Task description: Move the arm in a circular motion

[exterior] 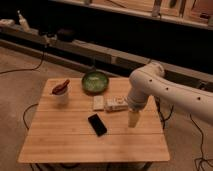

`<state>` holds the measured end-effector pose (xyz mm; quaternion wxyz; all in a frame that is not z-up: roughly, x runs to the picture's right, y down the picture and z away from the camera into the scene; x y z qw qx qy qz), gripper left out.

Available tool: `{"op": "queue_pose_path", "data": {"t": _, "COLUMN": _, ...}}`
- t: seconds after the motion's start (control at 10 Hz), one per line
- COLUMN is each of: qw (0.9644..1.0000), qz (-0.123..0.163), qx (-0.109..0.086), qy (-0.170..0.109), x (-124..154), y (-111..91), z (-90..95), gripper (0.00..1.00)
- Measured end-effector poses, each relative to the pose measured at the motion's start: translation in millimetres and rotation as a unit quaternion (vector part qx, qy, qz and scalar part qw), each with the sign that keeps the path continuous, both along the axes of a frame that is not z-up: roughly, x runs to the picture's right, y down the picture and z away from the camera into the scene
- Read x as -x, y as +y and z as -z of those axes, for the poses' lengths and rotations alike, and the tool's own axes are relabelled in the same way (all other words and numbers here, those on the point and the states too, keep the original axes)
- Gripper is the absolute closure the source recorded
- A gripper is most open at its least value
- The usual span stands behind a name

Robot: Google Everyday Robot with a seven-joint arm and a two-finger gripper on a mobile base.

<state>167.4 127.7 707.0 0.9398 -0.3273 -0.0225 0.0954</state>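
The thick white arm [167, 92] with small dark dots comes in from the right edge, bends at a rounded elbow and points down over the right part of the wooden table [60, 142]. Its gripper [133, 120], a narrow pale tip, hangs well above the tabletop to the right of the black phone [97, 124] and below a pale packet [116, 104].
On the table stand a green bowl [95, 82], a white cup with a red item in it [61, 92] and a small pale block [98, 102]. Cables lie on the floor at the left [25, 67]. A dark shelf runs along the back.
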Motion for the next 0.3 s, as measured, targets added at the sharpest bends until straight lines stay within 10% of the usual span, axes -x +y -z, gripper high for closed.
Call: {"op": "queue_pose_path", "data": {"t": 0.3, "qw": 0.9981, "qz": -0.034, "qx": -0.007, "qy": 0.052, "x": -50, "y": -8, "z": -2.5, "gripper": 0.20}}
